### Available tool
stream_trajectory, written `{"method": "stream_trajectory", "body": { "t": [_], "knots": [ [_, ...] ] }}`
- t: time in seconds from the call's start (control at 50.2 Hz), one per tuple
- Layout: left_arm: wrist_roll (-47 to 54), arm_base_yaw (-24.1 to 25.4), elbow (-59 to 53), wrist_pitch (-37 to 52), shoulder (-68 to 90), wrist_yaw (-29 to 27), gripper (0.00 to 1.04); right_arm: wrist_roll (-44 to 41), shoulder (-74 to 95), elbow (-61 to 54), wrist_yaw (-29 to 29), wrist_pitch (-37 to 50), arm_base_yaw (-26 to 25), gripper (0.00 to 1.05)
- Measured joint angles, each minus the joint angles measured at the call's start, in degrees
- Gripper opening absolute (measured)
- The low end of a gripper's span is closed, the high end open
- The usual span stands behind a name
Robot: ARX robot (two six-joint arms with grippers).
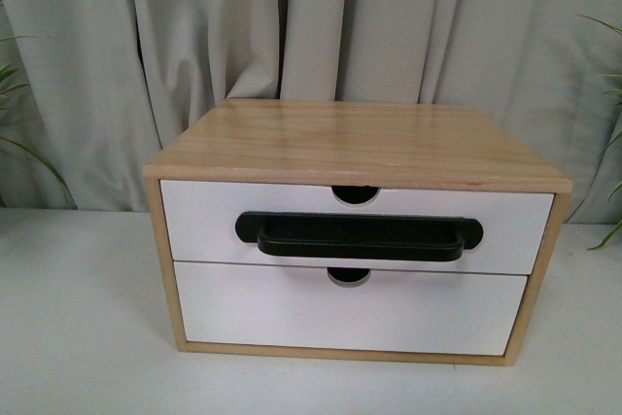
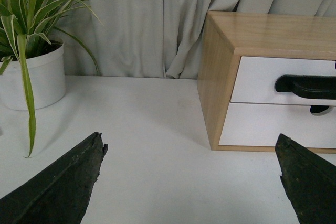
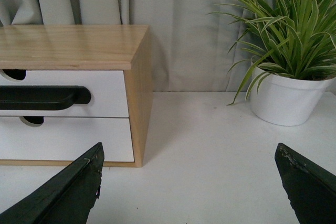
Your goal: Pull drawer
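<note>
Both released over the white desk (image 1: pixel 78 337): left end effector (image 2: pixel 190 137), right end effector (image 3: pixel 189 148). Drawer (image 1: pixel 199 225), shut, fills the wooden cabinet's (image 1: pixel 360 143) upper slot; grey curtain (image 1: pixel 194 46) behind; left plant (image 2: pixel 31 80), right plant (image 3: pixel 286 98) flanking.

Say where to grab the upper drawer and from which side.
Grip the black bar handle at its middle, coming straight from the front. It runs level across the drawer and stands off the white face, so jaws can likely close above and below.

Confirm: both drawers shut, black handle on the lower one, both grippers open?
No: the front view shows the handle on the upper drawer, not the lower drawer. Both look shut; left gripper and right gripper are open.
</note>
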Motion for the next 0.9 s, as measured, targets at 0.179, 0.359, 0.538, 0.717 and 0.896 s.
{"method": "stream_trajectory", "body": {
  "t": [0.179,0.359,0.538,0.717,0.896],
  "knots": [
    [0.0,0.0,0.0,0.0,0.0,0.0,0.98,0.0,0.0,0.0,0.0,0.0,0.0,0.96],
    [0.0,0.0,0.0,0.0,0.0,0.0,0.98,0.0,0.0,-0.02,0.0,0.0,0.0,0.96],
    [0.0,0.0,0.0,0.0,0.0,0.0,0.98,0.0,0.0,0.0,0.0,0.0,0.0,0.96],
    [0.0,0.0,0.0,0.0,0.0,0.0,0.98,0.0,0.0,0.0,0.0,0.0,0.0,0.96],
    [0.0,0.0,0.0,0.0,0.0,0.0,0.98,0.0,0.0,0.0,0.0,0.0,0.0,0.96]
  ]
}}
